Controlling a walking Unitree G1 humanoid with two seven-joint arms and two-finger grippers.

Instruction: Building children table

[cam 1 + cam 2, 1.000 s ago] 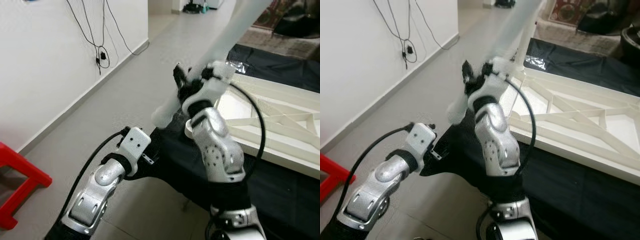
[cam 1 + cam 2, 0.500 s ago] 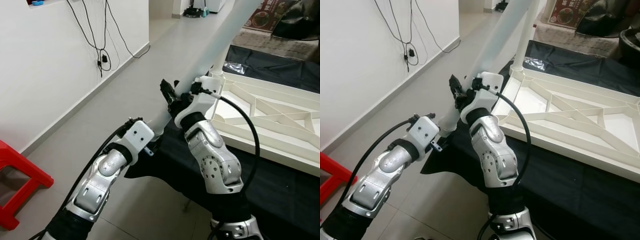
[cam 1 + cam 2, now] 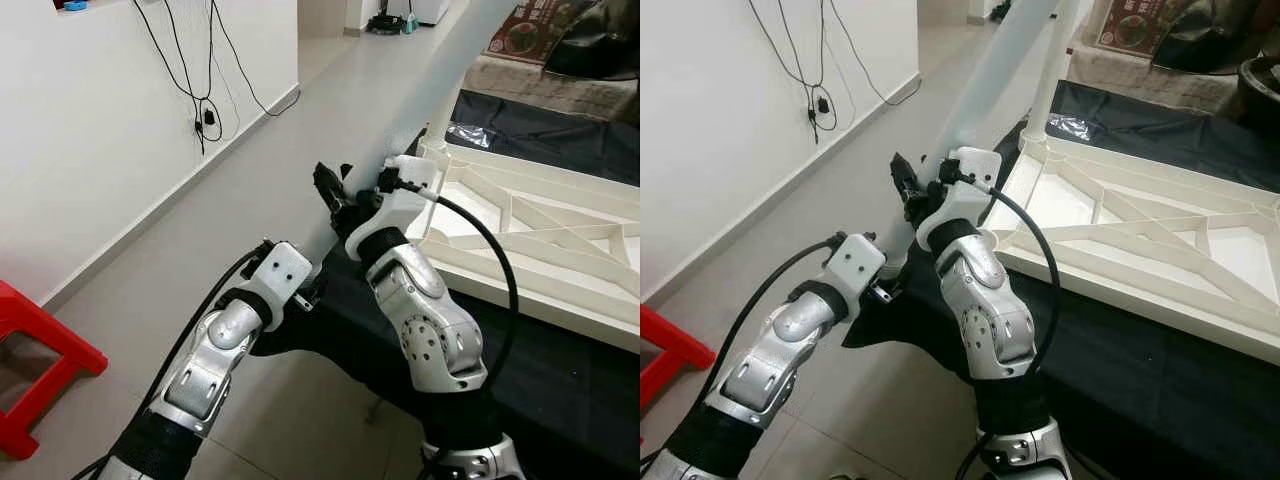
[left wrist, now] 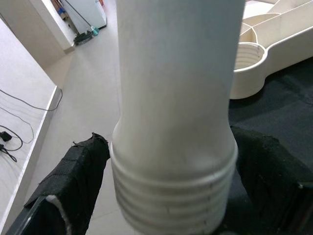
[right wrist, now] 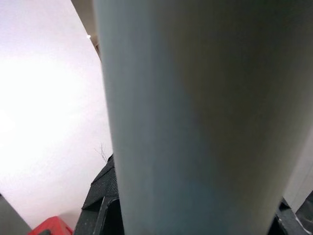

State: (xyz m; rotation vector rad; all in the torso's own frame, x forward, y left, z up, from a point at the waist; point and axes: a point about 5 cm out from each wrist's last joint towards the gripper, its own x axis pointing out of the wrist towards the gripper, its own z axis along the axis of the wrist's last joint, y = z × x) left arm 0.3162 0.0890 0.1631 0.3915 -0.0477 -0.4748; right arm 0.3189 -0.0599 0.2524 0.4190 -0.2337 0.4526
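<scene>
A long white table leg (image 3: 992, 72) slants up and away from me, with my right gripper (image 3: 908, 185) shut around its lower part. Its threaded end (image 4: 168, 196) sits between the black fingers (image 4: 78, 181) of my left gripper (image 4: 171, 137), which stands open; a thin gap shows on one side. The white table top (image 3: 545, 235) lies upside down on a black cloth (image 3: 565, 385) to the right. An empty threaded corner socket (image 4: 249, 66) lies just beyond the leg's end. Another white leg (image 3: 1052, 70) stands upright at the far left corner.
A red stool (image 3: 40, 355) stands on the floor at the left. Cables (image 3: 205, 110) hang down the white wall. A clear plastic bag (image 3: 478, 135) lies on the cloth behind the table top. Open grey floor runs ahead between the wall and the table.
My left arm has barely moved, but its fingers now sit either side of the leg's threaded end. The right gripper has carried the leg a little left and down; the leg is no longer blurred.
</scene>
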